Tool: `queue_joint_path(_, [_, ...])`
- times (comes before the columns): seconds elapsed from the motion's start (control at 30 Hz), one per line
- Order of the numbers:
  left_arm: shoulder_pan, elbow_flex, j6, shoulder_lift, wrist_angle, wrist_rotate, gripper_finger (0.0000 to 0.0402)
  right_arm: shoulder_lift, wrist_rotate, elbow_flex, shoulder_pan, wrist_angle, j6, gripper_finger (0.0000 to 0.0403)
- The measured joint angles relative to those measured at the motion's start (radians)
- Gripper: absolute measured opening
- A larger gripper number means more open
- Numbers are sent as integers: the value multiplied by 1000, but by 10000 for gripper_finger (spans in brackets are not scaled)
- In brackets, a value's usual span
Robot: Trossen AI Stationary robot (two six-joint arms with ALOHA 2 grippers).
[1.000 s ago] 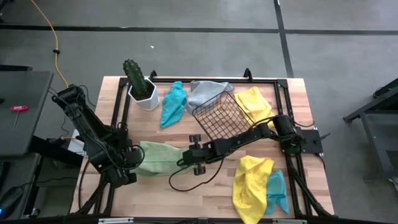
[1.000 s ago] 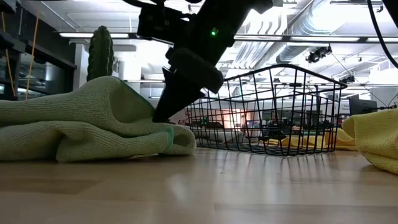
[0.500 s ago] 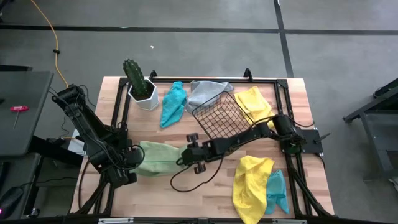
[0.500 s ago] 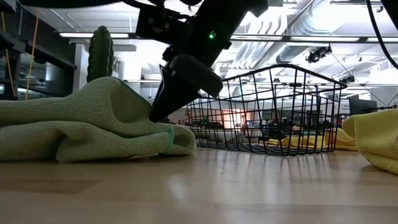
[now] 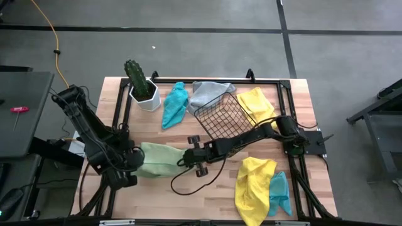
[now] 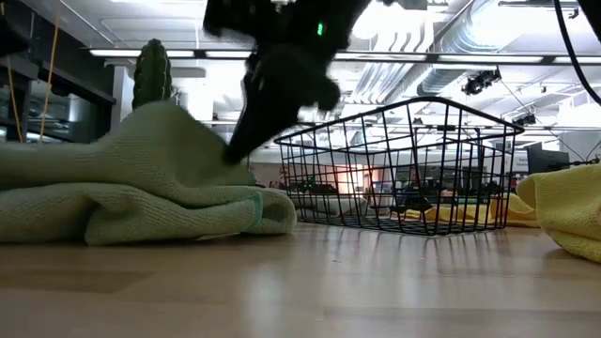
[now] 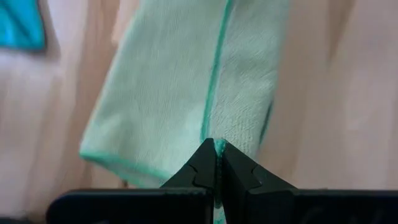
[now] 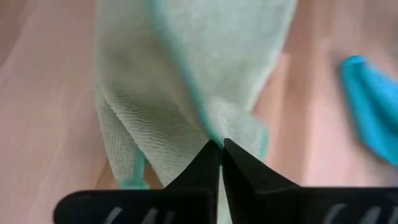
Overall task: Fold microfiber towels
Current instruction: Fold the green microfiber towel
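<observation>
The light green towel (image 5: 160,161) lies bunched on the table near its front left, its underside on the wood (image 6: 141,211). My left gripper (image 5: 134,161) is shut on its left end. My right gripper (image 5: 183,159) is shut on its right end and shows in the low view (image 6: 235,152) above the cloth. A teal towel (image 5: 174,104), a grey towel (image 5: 210,93) and a yellow towel (image 5: 257,103) lie at the back. A second yellow towel (image 5: 253,182) lies on a second teal towel (image 5: 280,192) at the front right. My left gripper pinches the towel's teal-hemmed edge (image 7: 216,144) between its two shut fingers, coming from the table's left side. The cloth spreads away from the fingers and rests on the table. My right gripper pinches a fold of the towel's upper layer (image 8: 217,134) between its two shut fingers, slanting down from the right. That part is pulled up into a peak (image 6: 202,141), and the lower layers stay on the table.
A black wire basket (image 5: 223,117) stands tilted just behind the right arm, also in the low view (image 6: 404,169). A potted cactus (image 5: 141,85) stands at the back left. Bare wood (image 5: 188,194) lies in front of the light green towel.
My right gripper has risen and gone slightly toward the table's left, and has shut. It has drawn the light green towel's upper layer up into a higher peak, while the lower layers have stayed on the table.
</observation>
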Motion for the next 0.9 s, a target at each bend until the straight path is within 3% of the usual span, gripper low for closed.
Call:
queue_joint_path(0.2, [63, 183, 218, -70, -127, -176, 1, -73, 170, 160, 36, -241, 6, 1])
queue_joint_path(0.4, [209, 380, 494, -109, -250, -346, 0, -87, 307, 387, 40, -499, 28, 1])
queue_joint_path(0.67, [401, 670, 888, -130, -271, -585, 0, -89, 507, 652, 30, -724, 22, 0])
queue_joint_path(0.77, [427, 740, 955, -137, -270, -645, 0, -114, 559, 649, 30, -739, 30, 0])
queue_joint_path(0.9, [396, 731, 917, -158, -285, -627, 0, -138, 561, 625, 43, -807, 99, 0])
